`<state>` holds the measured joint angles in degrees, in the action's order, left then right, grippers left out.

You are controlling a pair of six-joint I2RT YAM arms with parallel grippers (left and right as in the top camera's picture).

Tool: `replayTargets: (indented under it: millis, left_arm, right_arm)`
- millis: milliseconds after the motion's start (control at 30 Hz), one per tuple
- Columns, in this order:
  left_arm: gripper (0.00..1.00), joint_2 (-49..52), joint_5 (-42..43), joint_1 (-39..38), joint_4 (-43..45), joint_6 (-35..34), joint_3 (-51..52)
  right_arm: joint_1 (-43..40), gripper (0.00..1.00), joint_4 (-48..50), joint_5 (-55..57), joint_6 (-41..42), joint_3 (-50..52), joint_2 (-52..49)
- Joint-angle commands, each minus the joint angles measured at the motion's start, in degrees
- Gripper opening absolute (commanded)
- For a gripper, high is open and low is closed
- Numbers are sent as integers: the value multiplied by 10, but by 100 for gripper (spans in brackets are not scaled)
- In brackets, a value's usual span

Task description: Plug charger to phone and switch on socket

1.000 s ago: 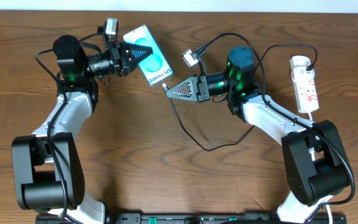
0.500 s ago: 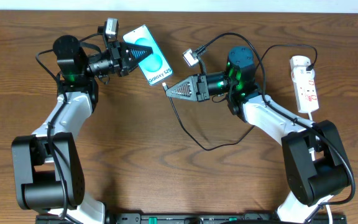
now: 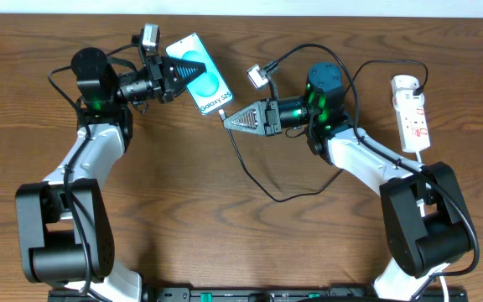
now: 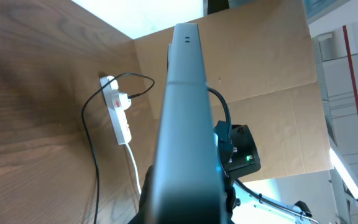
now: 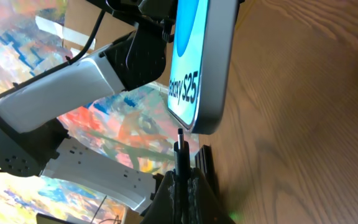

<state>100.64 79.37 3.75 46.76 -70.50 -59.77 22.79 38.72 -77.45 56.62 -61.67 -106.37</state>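
The phone (image 3: pixel 204 82), teal-blue screen with dark "Galaxy S25" text, is held by my left gripper (image 3: pixel 177 77), which is shut on its upper-left end; it fills the left wrist view edge-on (image 4: pixel 185 124). My right gripper (image 3: pixel 229 121) is shut on the charger's black connector tip (image 5: pixel 179 146), which points at the phone's bottom edge (image 5: pixel 204 74) with a small gap. The thin black charger cable (image 3: pixel 262 186) loops down over the table. The white socket strip (image 3: pixel 411 113) lies at the far right, also showing in the left wrist view (image 4: pixel 120 115).
The wooden table (image 3: pixel 225 235) carries both arms' bases at the front corners. The socket's white lead (image 3: pixel 426 159) runs down by the right arm. A thin black cable (image 4: pixel 92 162) crosses the wood in the left wrist view.
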Motion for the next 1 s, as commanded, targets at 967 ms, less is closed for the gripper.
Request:
replayTargets:
  millis: [967]
  left_arm:
    - [7,-5,8,10,31,-1,-21]
  right_arm:
    - [1,1,4,-20,6,-3,-5]
